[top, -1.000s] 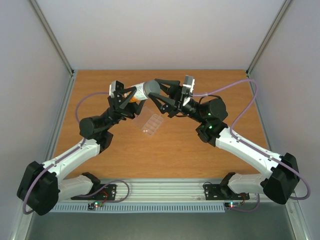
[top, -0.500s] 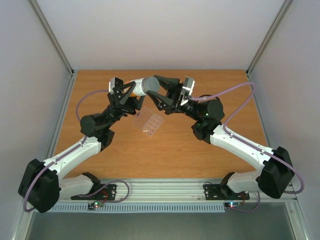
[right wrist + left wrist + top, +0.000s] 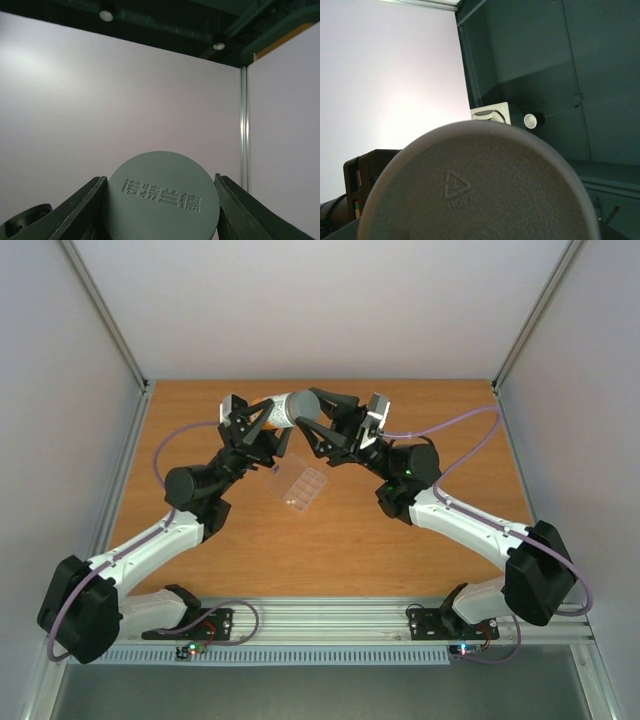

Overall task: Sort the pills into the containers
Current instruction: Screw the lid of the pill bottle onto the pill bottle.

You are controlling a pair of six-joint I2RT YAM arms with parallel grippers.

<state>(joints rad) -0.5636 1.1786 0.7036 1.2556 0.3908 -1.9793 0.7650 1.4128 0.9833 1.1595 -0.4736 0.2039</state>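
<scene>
Spanning the floor of a white-walled enclosure framed by aluminium posts [image 3: 105, 315], an orange-brown wooden counter [image 3: 400, 540] carried a clear plastic pill box [image 3: 302, 486] near its middle. The box lay flat at a slant, apart from both arms. Two tiny pale specks [image 3: 289, 502] showed at its near end, too small to identify. An aluminium rail [image 3: 330, 625] ran along the near edge, with both arm bases bolted to it.

Both arms reached forward and inward, elbows out, meeting above the far-middle of the counter, beyond the box. Between them a pill bottle [image 3: 280, 406] hung level in the air. The left claw [image 3: 262, 422] was closed round the bottle's white body, and its wrist camera faced the bottle's base [image 3: 480, 195], stamped HDPE. The right claw [image 3: 312, 420] gripped the grey cap [image 3: 164, 195], a finger [image 3: 80, 210] pressed against each side and the cap's embossed characters facing its camera. Purple cables [image 3: 460, 420] looped from each wrist.
</scene>
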